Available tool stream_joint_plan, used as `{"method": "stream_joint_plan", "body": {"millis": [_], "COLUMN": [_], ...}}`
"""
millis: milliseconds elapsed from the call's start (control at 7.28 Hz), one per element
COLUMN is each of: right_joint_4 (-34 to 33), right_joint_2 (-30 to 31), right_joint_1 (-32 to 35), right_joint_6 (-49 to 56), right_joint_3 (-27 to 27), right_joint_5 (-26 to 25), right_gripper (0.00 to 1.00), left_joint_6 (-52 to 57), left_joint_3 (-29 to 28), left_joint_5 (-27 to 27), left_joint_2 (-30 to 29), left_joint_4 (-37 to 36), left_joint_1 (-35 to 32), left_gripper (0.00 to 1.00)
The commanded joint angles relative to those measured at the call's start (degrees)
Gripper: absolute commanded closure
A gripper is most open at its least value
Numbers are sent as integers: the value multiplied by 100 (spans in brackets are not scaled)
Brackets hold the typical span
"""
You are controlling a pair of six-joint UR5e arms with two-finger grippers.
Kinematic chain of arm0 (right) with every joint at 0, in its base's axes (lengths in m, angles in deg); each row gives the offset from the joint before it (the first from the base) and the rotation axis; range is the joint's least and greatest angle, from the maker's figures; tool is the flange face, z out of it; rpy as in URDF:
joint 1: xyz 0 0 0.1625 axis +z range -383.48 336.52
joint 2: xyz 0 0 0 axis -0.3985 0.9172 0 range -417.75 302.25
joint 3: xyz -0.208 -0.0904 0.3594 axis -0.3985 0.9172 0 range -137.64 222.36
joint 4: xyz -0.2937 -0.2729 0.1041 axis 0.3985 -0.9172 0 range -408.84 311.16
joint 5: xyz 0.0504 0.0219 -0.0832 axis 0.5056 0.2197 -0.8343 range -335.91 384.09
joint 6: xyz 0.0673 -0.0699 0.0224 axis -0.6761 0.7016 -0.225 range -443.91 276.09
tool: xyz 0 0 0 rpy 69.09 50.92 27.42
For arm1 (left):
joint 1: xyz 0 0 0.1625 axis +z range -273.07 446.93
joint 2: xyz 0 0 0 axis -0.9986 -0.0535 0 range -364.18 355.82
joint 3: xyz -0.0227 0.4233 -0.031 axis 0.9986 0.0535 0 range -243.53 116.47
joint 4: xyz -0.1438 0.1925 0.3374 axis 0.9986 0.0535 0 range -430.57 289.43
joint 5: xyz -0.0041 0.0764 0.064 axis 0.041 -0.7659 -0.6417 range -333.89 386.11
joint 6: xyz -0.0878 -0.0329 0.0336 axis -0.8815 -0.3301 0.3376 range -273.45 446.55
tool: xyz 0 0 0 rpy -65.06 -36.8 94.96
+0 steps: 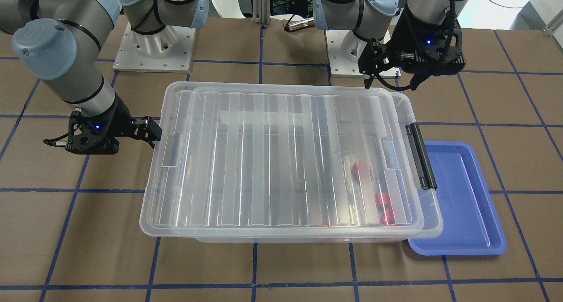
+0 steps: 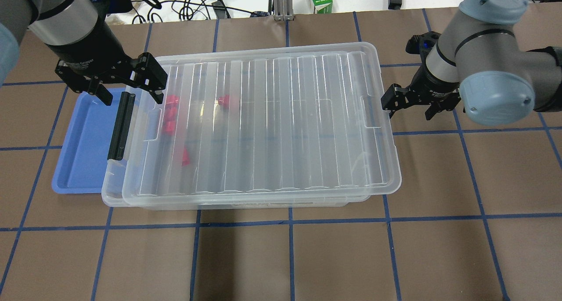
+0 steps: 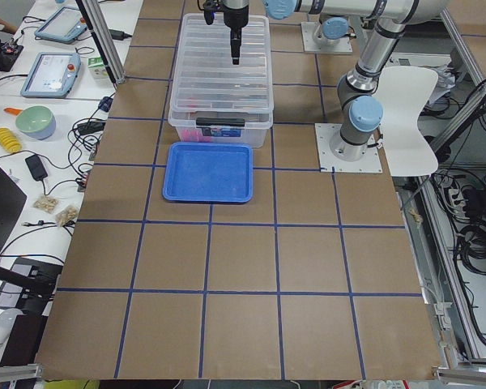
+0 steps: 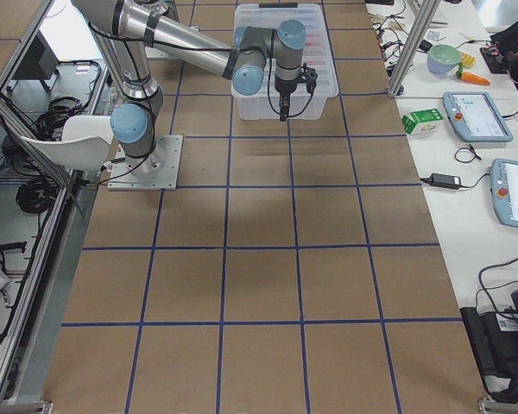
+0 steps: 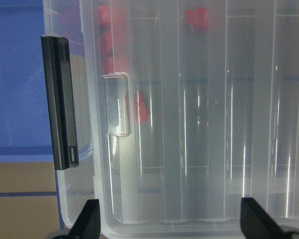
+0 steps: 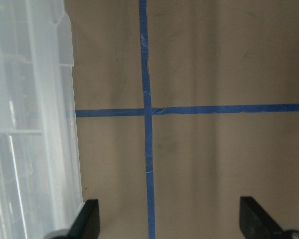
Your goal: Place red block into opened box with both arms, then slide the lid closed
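Fingers [image 5: 89, 221] of the left gripper [image 2: 131, 94] are spread wide and hold nothing. They hang above the latch end of the large rectangular box of clear plastic [image 2: 112, 190], near its black latch bar [image 2: 118, 125]. Fingers [image 6: 89, 219] of the right gripper [image 2: 408, 111] are likewise spread and empty. They sit low at the opposite short end, over the bench and just beside the overhanging edge of the flat, ribbed clear plastic lid [image 2: 285, 130]; whether they touch it cannot be told. The lid lies on the box, offset toward the right arm's end, so that a narrow strip of the box rim shows uncovered at the latch end. Several small bright red blocks of plastic [image 2: 169, 114] lie inside the box and are seen through the lid. Most are clustered near the latch end, and one lies a little further in. A shallow blue plastic tray [image 2: 83, 147] sits against the latch end on the brown bench [image 2: 307, 257], which is marked with a blue tape grid.
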Motion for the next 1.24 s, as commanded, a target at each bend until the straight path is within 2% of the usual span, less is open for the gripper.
{"method": "stream_joint_plan", "body": {"millis": [0, 137, 412, 687, 1099], "right_joint_4": [22, 74, 748, 1328, 2068], "right_joint_2": [57, 75, 206, 766, 1611], "right_joint_1": [14, 5, 5, -4, 40], "right_joint_6": [-4, -4, 4, 4, -248], "right_joint_3": [33, 128, 566, 771, 683], "right_joint_5": [-7, -68, -130, -313, -253], "right_gripper": [0, 0, 0, 0, 0], "left_joint_6": [0, 0, -9, -9, -9], "left_joint_3": [2, 2, 2, 2, -16], "left_joint_5": [0, 0, 0, 0, 0], "left_joint_2": [0, 9, 9, 9, 9], "left_joint_4": [0, 0, 0, 0, 0], "left_joint_1": [0, 0, 0, 0, 0], "left_gripper": [0, 0, 0, 0, 0]}}
